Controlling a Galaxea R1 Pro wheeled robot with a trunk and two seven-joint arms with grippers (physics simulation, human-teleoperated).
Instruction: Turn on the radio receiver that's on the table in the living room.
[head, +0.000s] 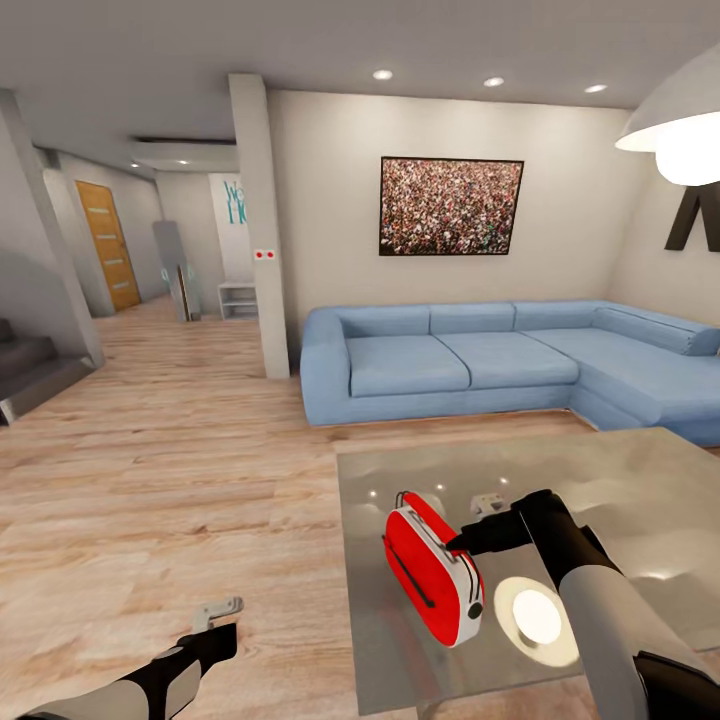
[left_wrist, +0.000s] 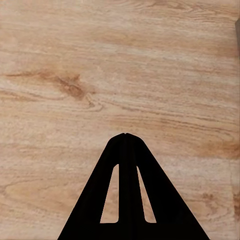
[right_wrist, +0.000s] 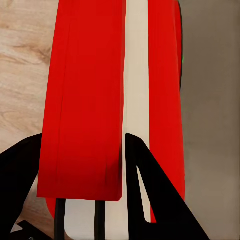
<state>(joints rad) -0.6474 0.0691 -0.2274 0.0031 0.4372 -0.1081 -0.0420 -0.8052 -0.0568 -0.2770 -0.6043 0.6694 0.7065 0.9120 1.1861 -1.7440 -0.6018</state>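
Filling the upper right of the head frame, the living room shows a matte blue L-shaped sofa (head: 500, 360) on light, grained wood floor (head: 170, 470). Lower right sits the table (head: 640, 480), its glossy grey top mirroring a lamp glow. The radio receiver (head: 432, 565), a smooth red rounded box with white edge trim and a thin dark strap, stands tilted near the table's left edge. The right end effector (head: 478, 525) reaches to its top; in the right wrist view its dark fingers (right_wrist: 150, 200) straddle the red casing (right_wrist: 85, 100), spread about as wide as the red top strip, narrower than the body (whether they are actually gripping I cannot tell). The left end effector (head: 215, 612), lower left, hangs over bare floor with fingers (left_wrist: 126, 185) pressed together, empty. Likely risk: a sideways push could topple or slide the hard, slick-looking case off that nearby edge.
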